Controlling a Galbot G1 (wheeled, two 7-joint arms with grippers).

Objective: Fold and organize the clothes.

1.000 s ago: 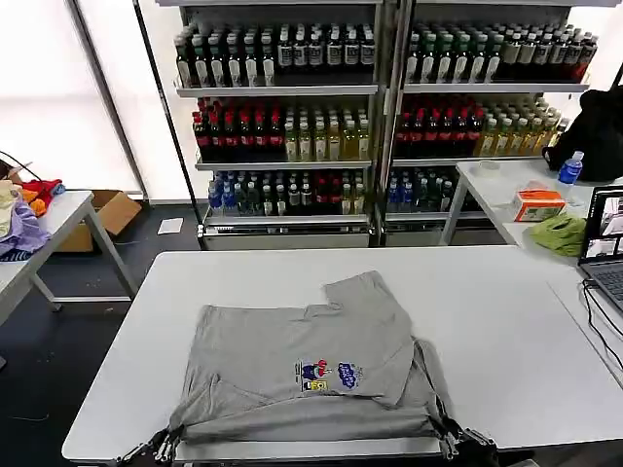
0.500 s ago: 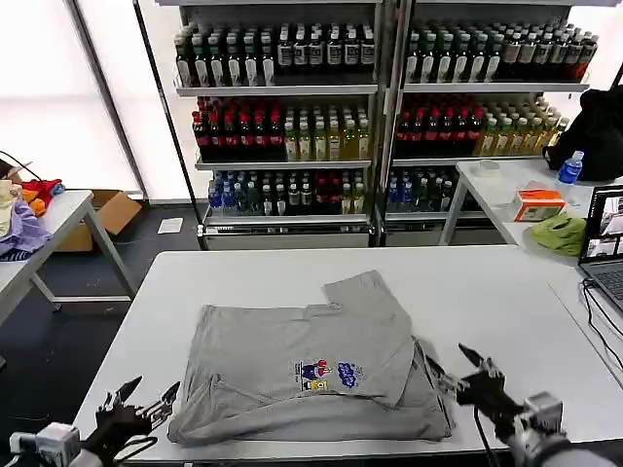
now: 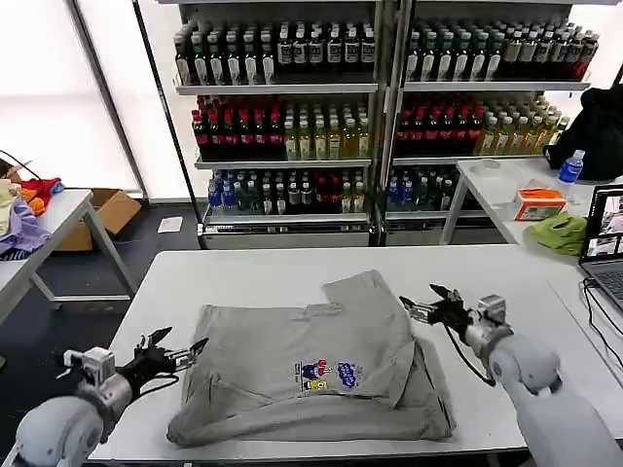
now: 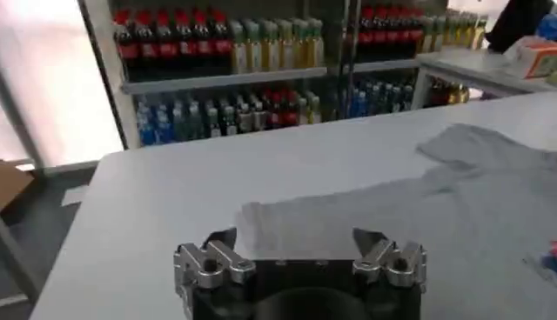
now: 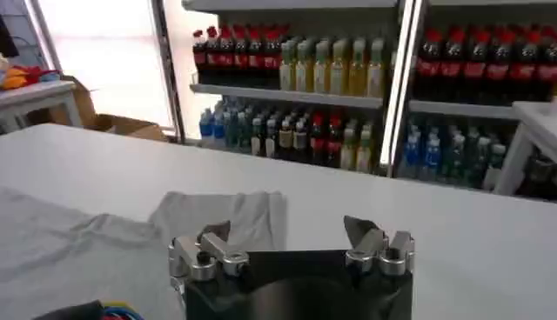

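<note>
Standing by the white table (image 3: 487,282), the landmark is the grey T-shirt (image 3: 311,365) lying partly folded near the table's front edge, its small multicoloured print (image 3: 328,374) facing up and one sleeve (image 3: 365,292) sticking out toward the shelves of bottles (image 3: 292,126).

Off the T-shirt's left edge the left gripper (image 3: 178,354) hovers with its fingers spread, holding nothing — the left wrist view shows the cloth's corner lying just ahead of its jaws. Off the T-shirt's right side, beside that stray sleeve, the right gripper (image 3: 426,303) hangs equally open and empty.

The risk, as I see it, is uneven pinching: the layers are stacked and rumpled along the near hem, so a gripper closing there may catch only the top ply — or several at once — and drag the fold askew. If one side lifts sooner than the other, the shirt could twist or slide toward the table's front edge.
</note>
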